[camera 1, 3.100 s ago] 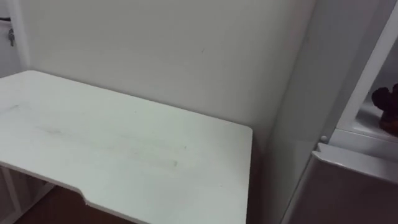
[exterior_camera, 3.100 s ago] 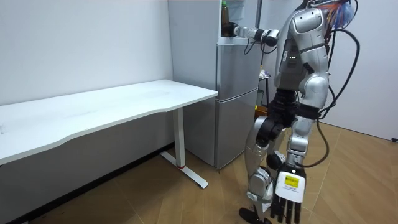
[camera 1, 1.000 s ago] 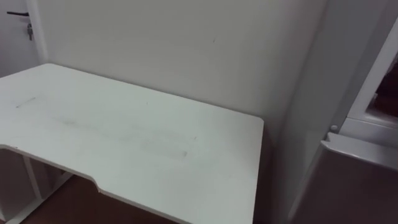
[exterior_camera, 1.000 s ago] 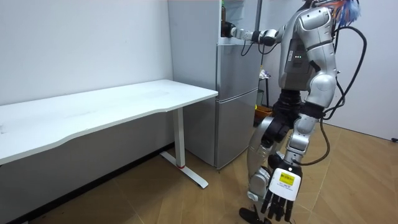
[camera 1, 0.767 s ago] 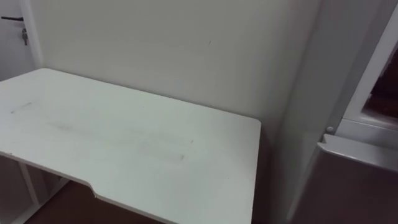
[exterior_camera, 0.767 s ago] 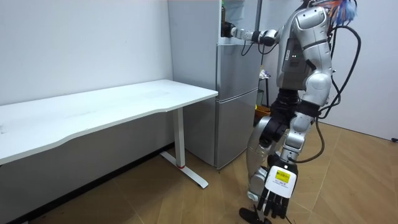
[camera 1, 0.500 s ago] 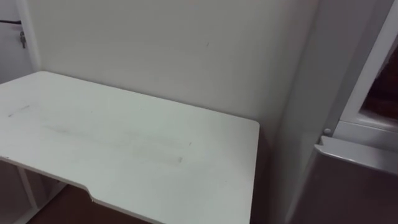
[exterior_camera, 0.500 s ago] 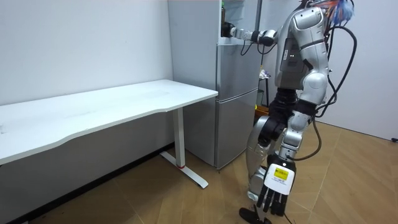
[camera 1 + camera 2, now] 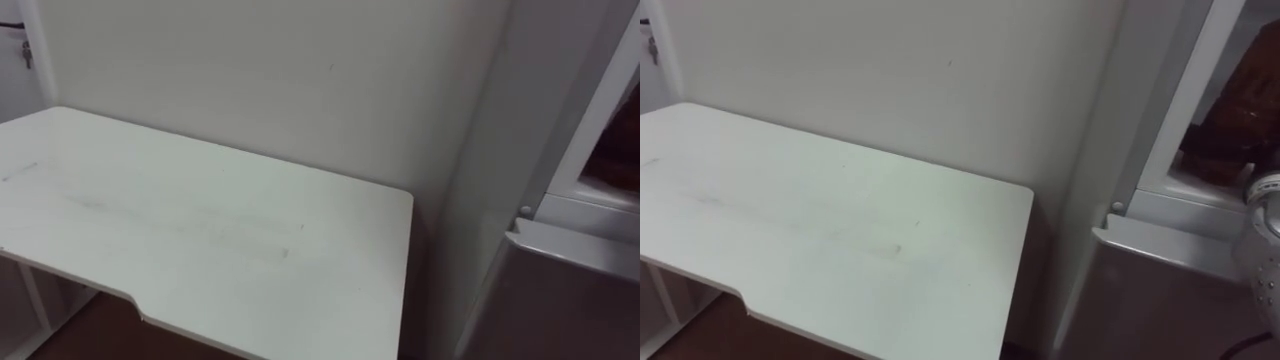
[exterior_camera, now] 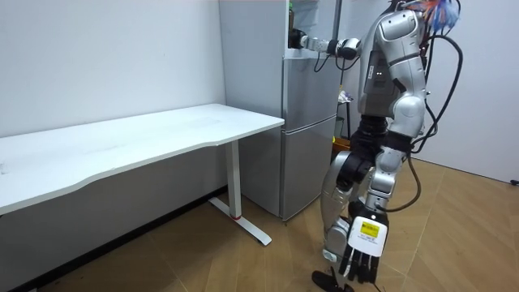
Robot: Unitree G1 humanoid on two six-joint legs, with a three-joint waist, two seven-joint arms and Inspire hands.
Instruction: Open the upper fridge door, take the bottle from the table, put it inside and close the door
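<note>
I stand at a grey fridge (image 10: 309, 138) with my right arm stretched into its open upper compartment. My right hand (image 10: 301, 39) is at the compartment's front edge, small and dark. A dark bottle (image 10: 293, 18) stands upright just above and behind that hand; whether they touch cannot be told. In the right eye view a dark brown shape (image 9: 1238, 108) sits inside the compartment above its white sill (image 9: 1185, 210). My left hand (image 10: 362, 251) hangs low by my legs, fingers relaxed and holding nothing.
A long white table (image 10: 146, 138) stands against the wall to the left of the fridge, its near corner (image 9: 395, 200) close to the fridge's side. Wooden floor lies behind and beside me.
The eye view has shifted a little as my head moved. My hanging left hand has swung slightly. My right arm stays at the upper compartment.
</note>
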